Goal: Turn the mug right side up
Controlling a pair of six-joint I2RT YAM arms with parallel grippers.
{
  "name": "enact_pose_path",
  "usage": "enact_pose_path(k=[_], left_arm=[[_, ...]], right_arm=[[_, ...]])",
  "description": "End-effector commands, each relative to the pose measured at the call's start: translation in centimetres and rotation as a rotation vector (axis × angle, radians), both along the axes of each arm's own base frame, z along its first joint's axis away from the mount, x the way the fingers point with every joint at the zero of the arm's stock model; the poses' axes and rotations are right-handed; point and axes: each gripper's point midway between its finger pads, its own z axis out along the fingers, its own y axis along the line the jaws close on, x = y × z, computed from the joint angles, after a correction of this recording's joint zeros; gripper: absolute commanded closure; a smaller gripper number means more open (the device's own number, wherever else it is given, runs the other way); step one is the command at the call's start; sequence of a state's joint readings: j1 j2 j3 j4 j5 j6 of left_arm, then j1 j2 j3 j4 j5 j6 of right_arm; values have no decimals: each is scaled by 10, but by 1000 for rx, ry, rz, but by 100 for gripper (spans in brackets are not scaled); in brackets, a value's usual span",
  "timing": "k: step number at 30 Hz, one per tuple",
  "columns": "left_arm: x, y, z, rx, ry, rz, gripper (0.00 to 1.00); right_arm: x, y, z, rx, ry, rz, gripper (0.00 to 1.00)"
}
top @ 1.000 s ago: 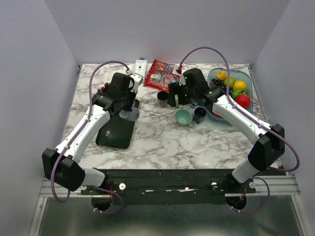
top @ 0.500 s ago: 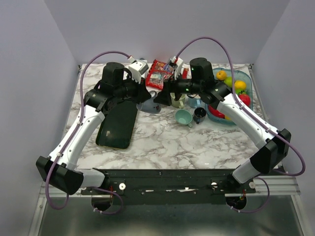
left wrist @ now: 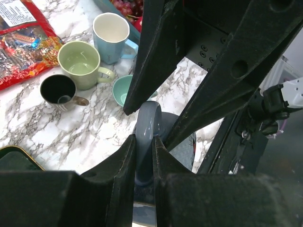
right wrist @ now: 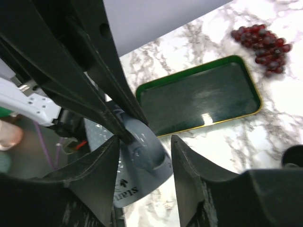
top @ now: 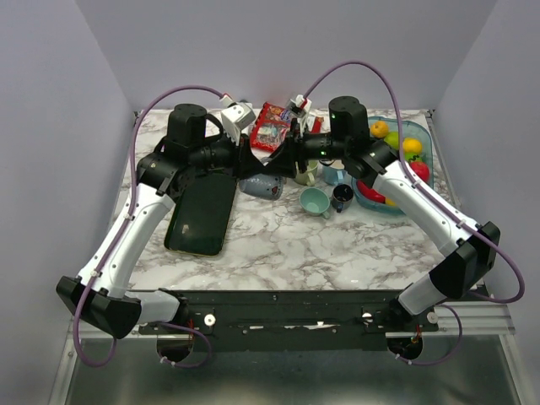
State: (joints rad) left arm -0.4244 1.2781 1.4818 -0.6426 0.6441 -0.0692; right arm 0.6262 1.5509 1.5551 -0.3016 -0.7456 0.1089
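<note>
Right wrist view: grey mug (right wrist: pixel 142 153) print reads roughly "LIPIS".

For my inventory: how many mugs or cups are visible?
6: grey mug in left tool; green mug, blue mug, brown cup in a row; teal cup, black mug nearer. More may hide.

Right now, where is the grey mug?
In the top view the grey mug is mid-table, between the green tray and the teal cup.
</note>
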Motion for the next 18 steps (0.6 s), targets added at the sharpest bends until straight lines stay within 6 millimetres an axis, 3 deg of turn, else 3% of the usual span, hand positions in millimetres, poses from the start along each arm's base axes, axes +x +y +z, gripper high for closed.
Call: enact_pose_path(k=[1, 5, 9, 11, 18], left_arm=[[-25, 2, 27, -25, -61, -77, 100], [-30, 2, 27, -20, -65, -102, 100], [-38, 6, 30, 1, -81, -132, 100], [-42, 5, 30, 1, -74, -155, 100], [-56, 3, 38, -23, -77, -222, 100]], right_arm=[[-16, 0, 19, 58, -29, 84, 49], [-26, 0, 17, 64, -17, 139, 51], [-38, -2, 17, 74, 0, 198, 32], [-43, -4, 17, 76, -5, 221, 29], [-49, -6, 12, 71, 8, 259, 31]])
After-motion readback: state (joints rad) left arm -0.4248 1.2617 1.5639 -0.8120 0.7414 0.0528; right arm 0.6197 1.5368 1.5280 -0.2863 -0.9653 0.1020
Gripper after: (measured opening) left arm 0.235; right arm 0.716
